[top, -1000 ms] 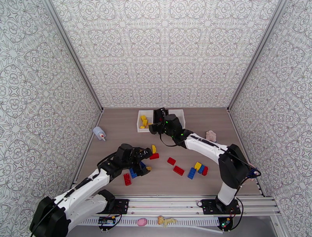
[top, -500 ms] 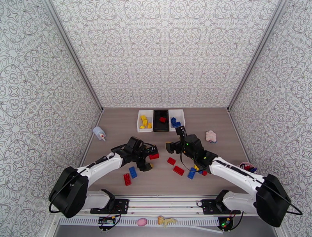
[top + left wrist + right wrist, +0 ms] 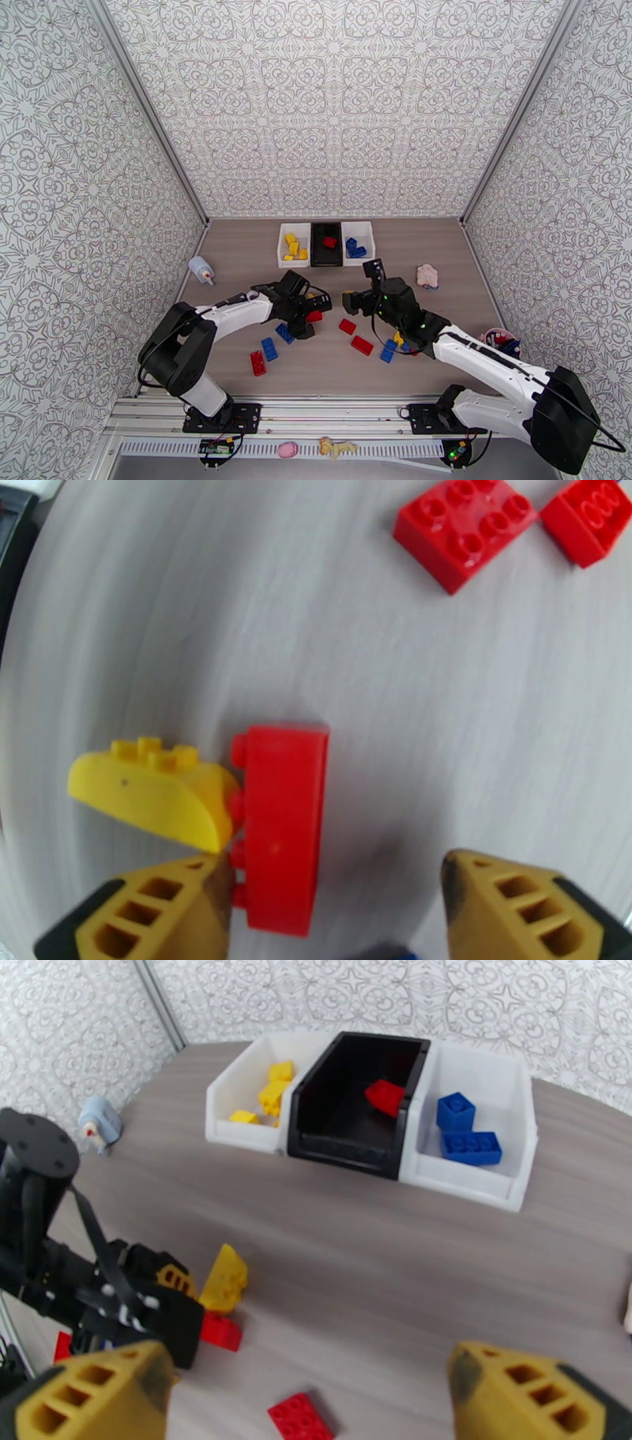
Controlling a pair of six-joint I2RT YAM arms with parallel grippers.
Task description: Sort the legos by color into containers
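Jaws of the left gripper (image 3: 332, 875) stand apart low over the table (image 3: 395, 677), with a red brick (image 3: 280, 827) on its edge between them. The brick sits just beside one yellow finger (image 3: 150, 910), and a clear gap separates it from the other, so nothing is clamped. A yellow curved brick (image 3: 150, 792) touches the studded face of that red brick. Farther out on the wood lie two more red bricks (image 3: 462, 531), close together. From above, two blue bricks (image 3: 269, 348) and a lone red piece (image 3: 257, 362) lie near the left arm, and a small cluster of blue and yellow legos (image 3: 388, 350) is partly hidden under the right arm. The right gripper (image 3: 308, 1355) hangs above the middle of the table, its jaws wide and empty, facing the containers (image 3: 347, 1157). These stand in a row near the far edge, side by side. The left white bin (image 3: 237, 1122) holds yellow bricks, the black bin (image 3: 316, 1094) between holds one red brick, and the right white bin (image 3: 474, 1185) holds two blue ones. A pale bottle (image 3: 201, 271) lies near the left wall, and a pinkish toy (image 3: 427, 275) lies toward the right.
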